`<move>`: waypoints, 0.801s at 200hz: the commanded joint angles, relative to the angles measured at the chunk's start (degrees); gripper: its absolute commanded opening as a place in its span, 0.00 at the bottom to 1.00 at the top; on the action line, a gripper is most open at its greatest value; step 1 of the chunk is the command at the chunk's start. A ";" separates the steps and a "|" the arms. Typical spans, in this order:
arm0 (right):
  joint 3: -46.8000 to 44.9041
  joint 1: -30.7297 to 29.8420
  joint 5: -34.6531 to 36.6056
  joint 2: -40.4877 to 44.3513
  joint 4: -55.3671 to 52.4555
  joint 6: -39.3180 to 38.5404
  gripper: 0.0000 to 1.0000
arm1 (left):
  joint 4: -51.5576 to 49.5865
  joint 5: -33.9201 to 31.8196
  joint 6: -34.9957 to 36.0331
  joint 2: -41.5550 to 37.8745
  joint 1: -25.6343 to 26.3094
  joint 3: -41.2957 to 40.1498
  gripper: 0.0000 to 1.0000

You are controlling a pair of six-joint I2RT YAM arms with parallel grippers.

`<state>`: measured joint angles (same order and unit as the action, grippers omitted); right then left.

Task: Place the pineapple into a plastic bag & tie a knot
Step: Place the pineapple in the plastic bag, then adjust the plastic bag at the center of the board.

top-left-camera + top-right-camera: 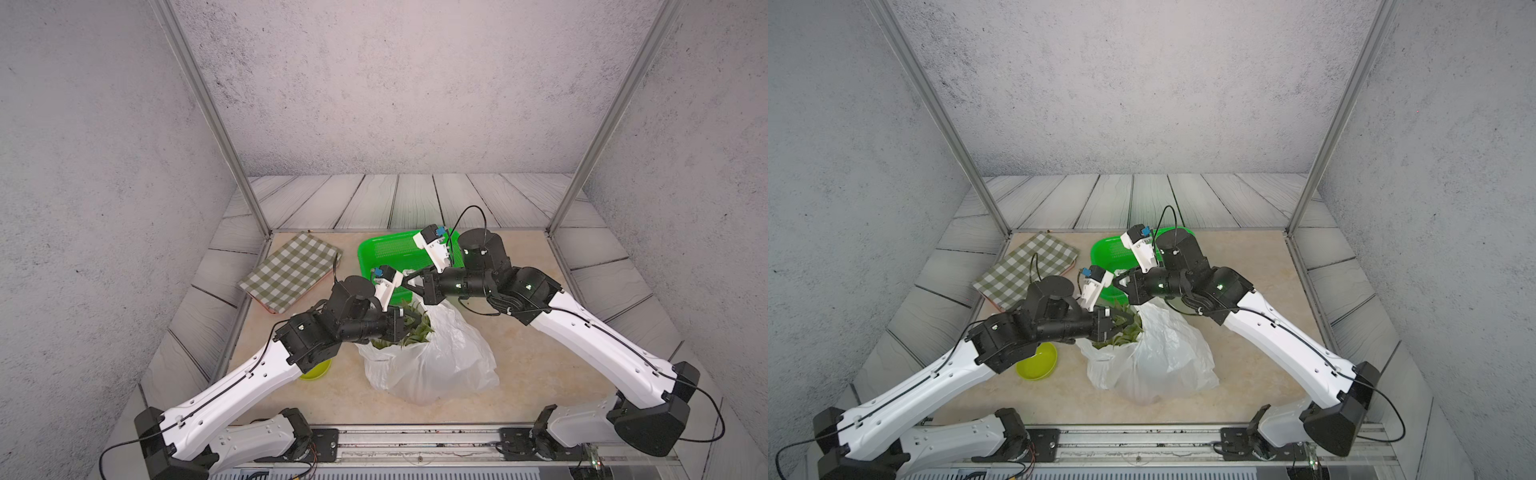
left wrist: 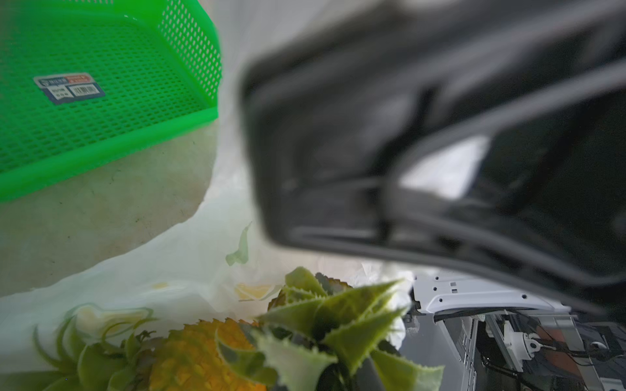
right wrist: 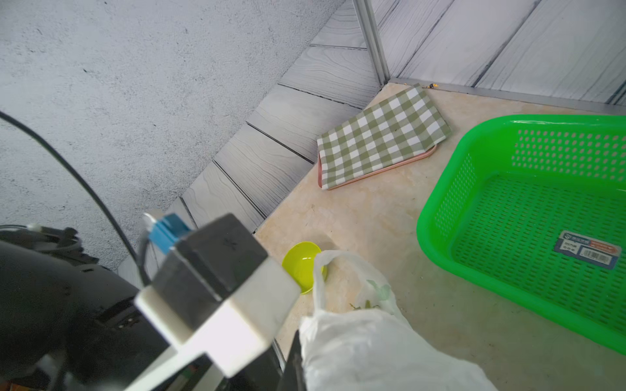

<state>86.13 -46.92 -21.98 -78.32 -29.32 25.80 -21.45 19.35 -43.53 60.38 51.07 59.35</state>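
The yellow pineapple point(image 2: 196, 355) may be dragged from the thin white plastic bag point(image 1: 436, 361), pinched by the closed right gripper point(image 1: 409, 279), if snagged by the left gripper point(image 1: 411, 321), opening unclear.

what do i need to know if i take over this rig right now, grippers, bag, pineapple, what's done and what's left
Left gripper: at the crown of the pineapple, in the mouth of the plastic bag; open or shut is not clear.
Right gripper: shut, pinching the bag's top edge and holding it up.
Bag: on the table, just in front of the green basket, mouth open, leaves poking out.
Done: pineapple is inside.
Left: bring both handles together and tie them; nothing is tied yet, and one handle loop hangs loose.
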 commanded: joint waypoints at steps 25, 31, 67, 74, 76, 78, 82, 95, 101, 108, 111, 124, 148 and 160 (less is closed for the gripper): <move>-11.31 3.84 0.16 9.08 5.68 0.87 0.00 | 2.06 -2.84 -1.29 -0.37 0.56 0.19 0.78; -12.63 4.30 0.22 10.01 5.70 0.92 0.00 | -0.14 -4.34 0.01 -0.88 0.55 1.03 0.79; -16.44 6.09 0.10 13.56 5.31 1.20 0.00 | -14.36 -13.47 5.65 -5.87 0.49 6.63 0.80; -16.85 6.28 0.01 13.88 5.41 1.34 0.00 | -17.56 -15.70 6.31 -7.16 0.53 7.89 0.80; -16.93 6.30 -0.06 13.96 5.41 1.35 0.00 | -18.34 -16.33 6.51 -7.61 0.50 8.17 0.80; -17.02 6.33 -0.08 14.03 5.48 1.40 0.00 | -19.26 -16.88 6.66 -7.92 0.56 8.48 0.80; -17.13 6.31 -0.15 14.12 5.50 1.48 0.00 | -20.84 -18.08 6.89 -8.79 0.49 8.92 0.78; -17.31 6.43 -0.67 14.25 5.70 1.62 0.00 | -26.64 -22.86 7.04 -11.51 0.51 10.22 0.76; -17.31 6.47 -0.91 14.25 5.76 1.53 0.00 | -29.16 -25.12 6.82 -12.66 0.48 10.60 0.75; -17.24 6.52 -1.11 14.25 5.92 1.62 0.00 | -32.00 -27.38 6.22 -14.00 0.50 10.56 0.75; -17.22 6.49 -1.18 14.27 6.02 1.63 0.00 | -32.96 -28.20 5.85 -14.55 0.50 10.36 0.75; -17.22 6.46 -1.48 14.16 6.23 1.71 0.00 | -36.03 -30.44 3.97 -16.56 0.44 8.67 0.75; -16.98 6.48 -2.10 13.77 6.64 1.80 0.00 | -34.47 -30.03 -0.52 -18.19 0.46 2.93 0.78; -17.02 6.46 -2.28 13.80 6.73 1.84 0.00 | -31.84 -29.25 -2.59 -17.95 0.22 0.42 0.78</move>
<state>68.93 -40.66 -22.65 -65.60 -25.39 27.05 -51.79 -7.79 -41.60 41.17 51.53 64.79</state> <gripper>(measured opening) 0.042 0.777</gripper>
